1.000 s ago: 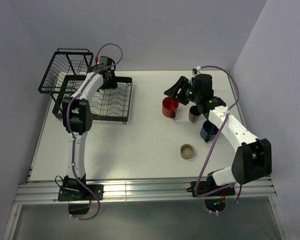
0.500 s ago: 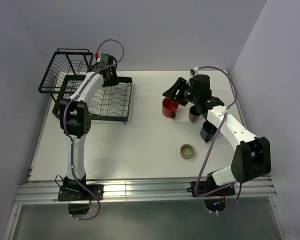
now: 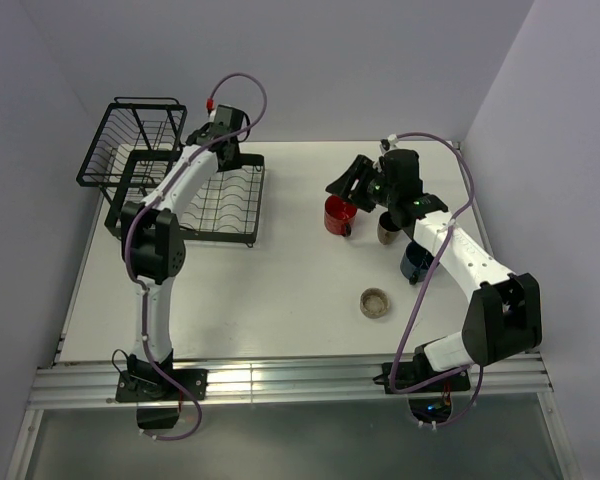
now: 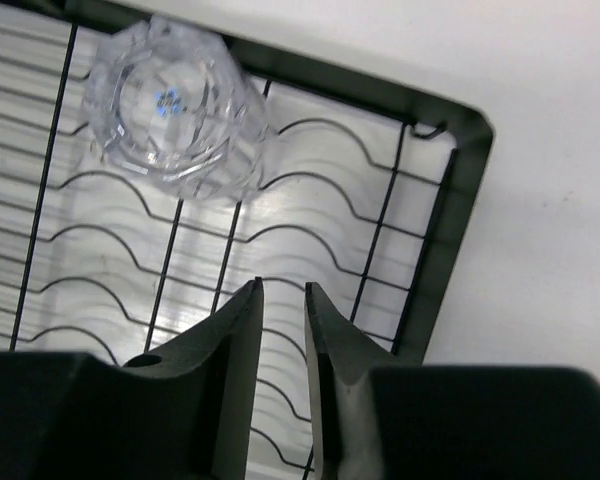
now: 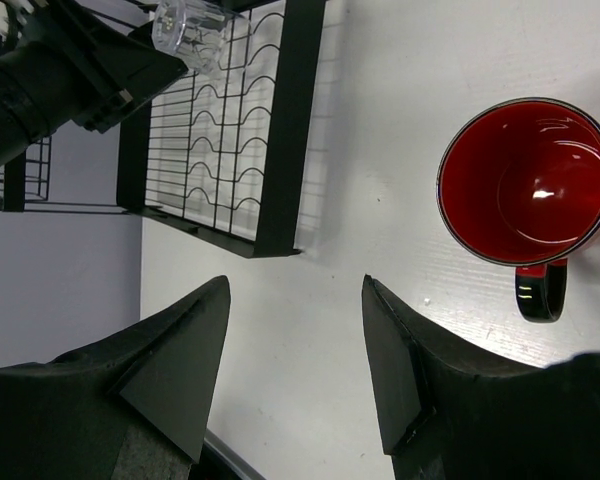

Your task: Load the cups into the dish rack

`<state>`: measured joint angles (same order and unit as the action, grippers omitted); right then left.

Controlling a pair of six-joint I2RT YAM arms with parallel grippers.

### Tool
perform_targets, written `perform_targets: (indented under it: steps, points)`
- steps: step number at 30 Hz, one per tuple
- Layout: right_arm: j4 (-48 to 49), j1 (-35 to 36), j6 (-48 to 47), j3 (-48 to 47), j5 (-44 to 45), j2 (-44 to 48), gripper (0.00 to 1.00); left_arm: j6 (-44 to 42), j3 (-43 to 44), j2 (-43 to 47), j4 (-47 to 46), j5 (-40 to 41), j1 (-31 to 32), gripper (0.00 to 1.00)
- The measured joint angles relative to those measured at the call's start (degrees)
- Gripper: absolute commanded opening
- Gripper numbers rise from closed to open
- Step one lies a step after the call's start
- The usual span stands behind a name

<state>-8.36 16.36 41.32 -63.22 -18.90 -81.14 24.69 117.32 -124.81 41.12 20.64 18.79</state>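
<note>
Left gripper: positioned over the flat slotted tray of the dish rack, near the tray's right-hand corner. Its jaws stand narrow, with only a thin gap between them, and nothing is held; the tray wires show through the gap. Clear glass: resting on the tray wires, apart from the left gripper and further along the tray from its fingertips. Whether the glass stands mouth up or mouth down cannot be told from these views. Wire basket section: at the far left of the table, adjoining the tray; no cup is visible inside it from the overhead view. Right gripper: hanging above bare table surface, jaws wide apart and holding nothing. Red mug: upright on the table, mouth up, handle pointing toward the near edge, just beside the right gripper and not touching it. Tan cup: on the table close to the right of the red mug, partly covered by the right arm in the overhead view. Dark blue mug: on the table nearer the front edge than the tan cup, also under the line of the right arm. Low beige cup: standing alone on the table, in front of the other three and apart from them. Four cups are outside the rack; one is on the tray.
</note>
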Motion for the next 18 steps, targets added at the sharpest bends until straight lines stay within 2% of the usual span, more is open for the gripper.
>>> perform_targets:
  steps: [6, 18]
  points:
    - [-0.44, 0.0, -0.52, 0.0, 0.72, 0.0, 0.63, -0.66, 5.66, -3.76, -1.9, -0.11, 0.17, 0.23]
    - [-1.97, 0.0, -0.96, -0.35, 1.97, 0.0, 0.63, -3.91, 7.48, -11.98, -8.66, 0.37, -0.07, 0.18]
